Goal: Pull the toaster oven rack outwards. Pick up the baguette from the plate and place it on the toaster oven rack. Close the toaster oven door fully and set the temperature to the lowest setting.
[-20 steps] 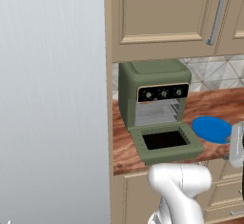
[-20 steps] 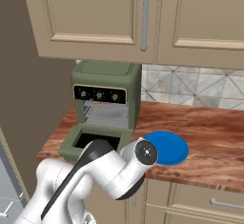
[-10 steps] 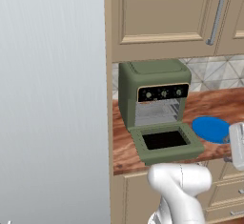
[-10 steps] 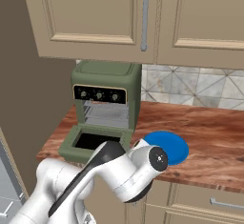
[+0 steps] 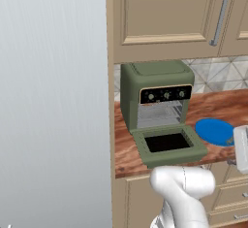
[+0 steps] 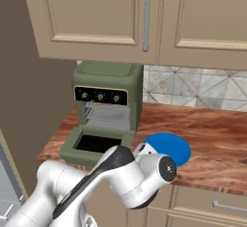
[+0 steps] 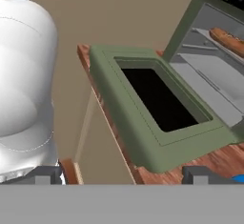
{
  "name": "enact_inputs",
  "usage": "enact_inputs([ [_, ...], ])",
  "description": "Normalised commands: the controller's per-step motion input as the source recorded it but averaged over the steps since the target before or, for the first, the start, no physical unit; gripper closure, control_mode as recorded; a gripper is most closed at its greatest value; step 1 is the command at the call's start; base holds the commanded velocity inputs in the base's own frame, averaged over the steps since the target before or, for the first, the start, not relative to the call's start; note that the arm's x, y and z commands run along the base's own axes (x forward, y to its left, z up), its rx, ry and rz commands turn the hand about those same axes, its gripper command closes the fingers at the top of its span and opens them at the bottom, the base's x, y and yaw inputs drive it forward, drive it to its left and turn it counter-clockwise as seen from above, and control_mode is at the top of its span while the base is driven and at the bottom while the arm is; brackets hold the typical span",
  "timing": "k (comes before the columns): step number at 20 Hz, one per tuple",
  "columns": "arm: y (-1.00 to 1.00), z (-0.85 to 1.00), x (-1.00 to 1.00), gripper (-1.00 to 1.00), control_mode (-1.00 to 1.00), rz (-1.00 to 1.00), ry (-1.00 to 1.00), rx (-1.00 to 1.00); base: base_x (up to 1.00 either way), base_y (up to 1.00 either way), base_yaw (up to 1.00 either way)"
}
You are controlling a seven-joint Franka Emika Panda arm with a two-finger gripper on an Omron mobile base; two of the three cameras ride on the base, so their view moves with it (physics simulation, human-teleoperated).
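Baguette (image 7: 228,39) already on rack (image 7: 209,70), plate (image 6: 168,147) bare; my gripper (image 7: 124,175) wide, empty, to the right of the dropped door (image 7: 159,108): closing and temperature knob remain.

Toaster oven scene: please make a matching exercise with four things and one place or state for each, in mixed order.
Things:
1. toaster oven door
2. baguette
3. plate
4. gripper

States:
A. bare, on the counter beside the oven
B. folded down flat
C. jaws wide apart, holding nothing
D. lying inside the oven

Pairs: 1-B, 2-D, 3-A, 4-C
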Motion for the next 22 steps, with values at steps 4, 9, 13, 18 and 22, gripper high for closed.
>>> enact_inputs([
  [4,0.01,-0.25,0.08,-1.00,-1.00,0.00,0.00,0.04,0.00,0.00,0.00],
  [9,0.01,-0.32,0.13,-1.00,-1.00,0.00,0.00,0.03,0.00,0.00,0.00],
  [13,0.01,-0.31,0.24,-1.00,-1.00,0.07,0.00,0.02,0.00,0.00,0.00],
  [18,0.00,-0.23,0.21,-1.00,-1.00,0.15,-0.05,0.00,0.00,0.00,0.00],
  [22,0.00,-0.29,0.28,-1.00,-1.00,0.23,-0.05,0.00,0.00,0.00,0.00],
])
